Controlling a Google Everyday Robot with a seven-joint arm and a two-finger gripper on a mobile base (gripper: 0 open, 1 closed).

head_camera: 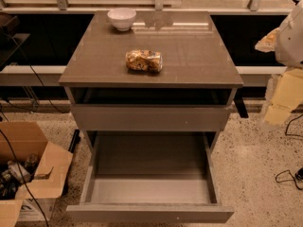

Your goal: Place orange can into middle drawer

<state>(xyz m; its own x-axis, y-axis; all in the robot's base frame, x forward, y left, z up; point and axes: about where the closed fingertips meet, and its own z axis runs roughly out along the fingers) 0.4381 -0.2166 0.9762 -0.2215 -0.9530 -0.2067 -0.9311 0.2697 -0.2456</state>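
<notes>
Dim, warm amber light. A pale glare streak crosses the far part of the surface, beside the white bowl. Deep shadow fills the recess beneath the top. The pincer, at the right edge, looks bleached.

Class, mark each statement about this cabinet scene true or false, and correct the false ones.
1. The orange can lies on its side on the cabinet top. True.
2. The middle drawer is shut. False: it is pulled out, with nothing in it.
3. The white bowl sits inside the drawer. False: it stands at the back left of the cabinet top.
4. The gripper is at the right edge of the view, apart from the can. True.
</notes>
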